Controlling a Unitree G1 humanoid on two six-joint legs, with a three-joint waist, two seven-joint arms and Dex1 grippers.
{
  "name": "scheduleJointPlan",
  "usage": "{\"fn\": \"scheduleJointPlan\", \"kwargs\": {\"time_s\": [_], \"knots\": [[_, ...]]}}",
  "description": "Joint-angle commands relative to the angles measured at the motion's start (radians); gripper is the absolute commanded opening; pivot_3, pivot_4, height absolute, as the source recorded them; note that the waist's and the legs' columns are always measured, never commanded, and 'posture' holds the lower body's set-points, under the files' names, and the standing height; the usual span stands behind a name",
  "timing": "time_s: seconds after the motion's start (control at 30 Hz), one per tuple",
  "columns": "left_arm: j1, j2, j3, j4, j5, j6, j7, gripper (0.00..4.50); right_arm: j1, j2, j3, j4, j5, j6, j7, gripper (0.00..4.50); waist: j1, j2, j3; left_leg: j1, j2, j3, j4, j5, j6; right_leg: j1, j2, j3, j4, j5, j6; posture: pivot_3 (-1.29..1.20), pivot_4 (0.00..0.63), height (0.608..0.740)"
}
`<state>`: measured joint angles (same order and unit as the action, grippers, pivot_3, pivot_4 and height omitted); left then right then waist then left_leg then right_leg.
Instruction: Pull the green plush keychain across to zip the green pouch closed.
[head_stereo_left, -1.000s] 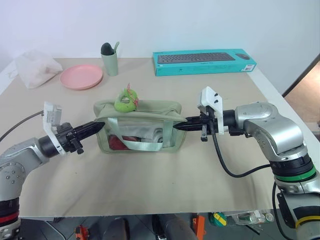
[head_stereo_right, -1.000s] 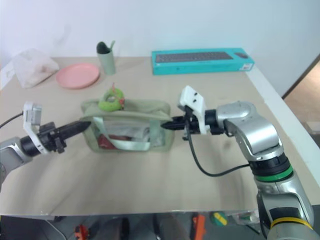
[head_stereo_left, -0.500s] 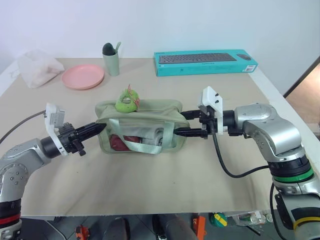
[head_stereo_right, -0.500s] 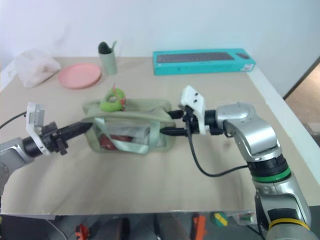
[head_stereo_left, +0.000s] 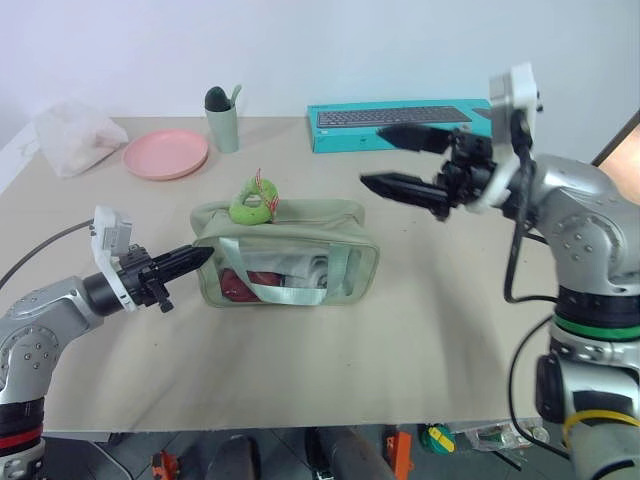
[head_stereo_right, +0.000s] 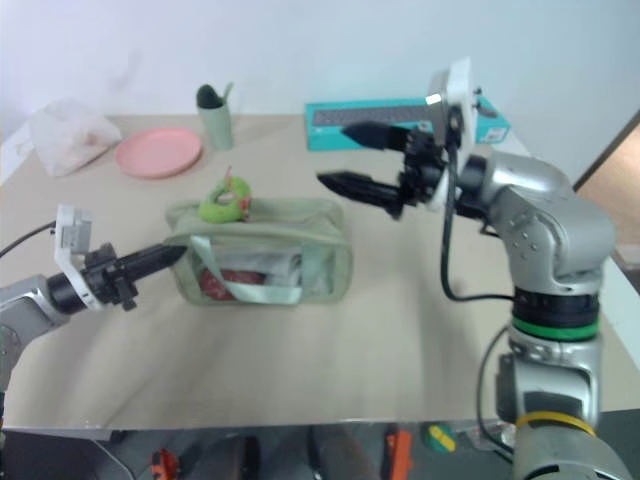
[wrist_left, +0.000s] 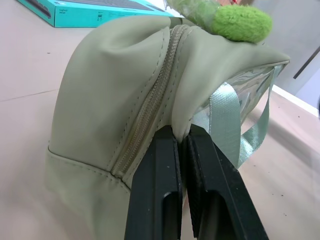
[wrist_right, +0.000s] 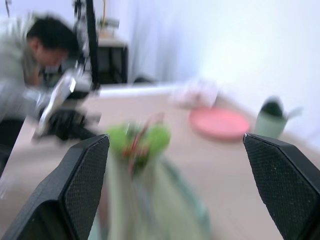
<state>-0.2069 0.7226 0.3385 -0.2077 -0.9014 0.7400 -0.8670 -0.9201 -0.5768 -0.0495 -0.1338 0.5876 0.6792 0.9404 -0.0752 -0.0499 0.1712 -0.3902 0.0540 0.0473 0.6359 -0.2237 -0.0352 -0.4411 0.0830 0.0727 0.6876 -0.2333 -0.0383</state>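
Boxy sage-green fabric pouch (head_stereo_left: 285, 255) sits mid-frame on the tabletop (head_stereo_left: 420, 340). Left gripper (head_stereo_left: 190, 258), jaws clenched on its end fabric, anchors it. Right gripper (head_stereo_left: 395, 160), jaws spread and empty, hovers upper right. Lime-green plush keychain (head_stereo_left: 251, 205) rests atop the pouch's left end.

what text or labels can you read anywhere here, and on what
None can be read.
Teal keyboard box: a picture of a keyboard on its top, with small print on its face and on its end in the left wrist view, too small to read.
Green pouch, green plush keychain, pink plate and pale green cup: no lettering visible.
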Motion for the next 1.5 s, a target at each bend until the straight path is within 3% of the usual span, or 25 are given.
{"fn": "scheduleJointPlan", "kwargs": {"time_s": [0.03,0.2,0.77,1.33,1.5], "knots": [[0.006,0.002,-0.023,-0.009,0.014,0.006,-0.005,0.00,-0.041,0.019,0.177,-0.005,-0.203,-0.176,-0.013,4.43,0.000,0.000,0.000,0.000,0.000,0.000,0.000,0.000,0.000,0.000,0.000,0.000,0.000,0.000,0.000,0.00,0.150,0.739],[0.010,-0.002,-0.021,-0.016,0.012,0.004,-0.001,0.00,-0.080,0.024,0.280,0.070,-0.353,-0.345,0.013,4.43,0.004,0.000,0.000,-0.003,-0.001,0.001,0.000,0.000,0.000,-0.001,-0.003,0.000,-0.002,-0.001,0.001,0.00,0.150,0.739],[0.032,-0.006,0.004,-0.041,-0.014,0.011,0.030,0.00,-0.138,0.101,0.369,0.201,-0.512,-0.602,0.124,4.43,0.004,0.000,0.000,-0.002,-0.001,0.001,0.000,0.000,0.000,-0.001,-0.003,0.000,-0.002,-0.001,0.001,0.00,0.150,0.739],[0.058,-0.004,0.030,-0.067,-0.047,0.018,0.066,0.00,-0.179,0.232,0.403,0.285,-0.558,-0.663,0.149,4.43,0.003,0.000,0.000,-0.002,0.000,0.001,0.000,0.000,0.000,-0.001,-0.003,0.000,-0.002,0.000,0.001,0.00,0.150,0.739],[0.061,-0.002,0.034,-0.070,-0.051,0.018,0.072,0.00,-0.162,0.240,0.390,0.268,-0.512,-0.636,0.203,2.94,0.003,0.000,0.000,-0.002,0.000,0.000,0.000,0.000,0.000,-0.001,-0.002,-0.001,-0.002,0.000,0.001,0.00,0.150,0.739]]}}
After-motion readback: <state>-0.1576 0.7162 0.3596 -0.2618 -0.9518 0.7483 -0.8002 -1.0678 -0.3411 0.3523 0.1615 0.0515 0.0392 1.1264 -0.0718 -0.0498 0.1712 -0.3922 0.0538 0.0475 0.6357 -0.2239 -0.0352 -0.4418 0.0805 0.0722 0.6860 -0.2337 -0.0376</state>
